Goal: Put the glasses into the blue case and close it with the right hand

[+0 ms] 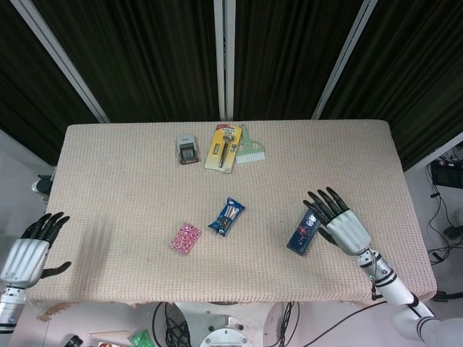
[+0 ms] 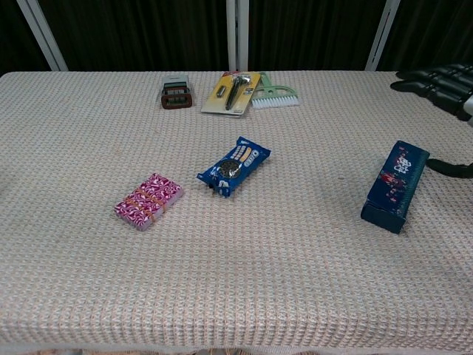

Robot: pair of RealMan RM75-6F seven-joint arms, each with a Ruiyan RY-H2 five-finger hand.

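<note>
Blue case [image 1: 304,231] sits lower right of the head view, lid down, looks closed w/ glasses presumably inside; can't see them. Long axis runs from lower left to upper right, tilted toward the far edge. My right hand [image 1: 338,222] is just right of it, fingers spread, holding nothing; thumb close beside the case in the chest view, contact unclear. Left hand [image 1: 30,251] is far off at lower left, also empty, fingers apart. So right hand is much nearer. I'd judge task about done; if so, just check the lid is seated.
</note>
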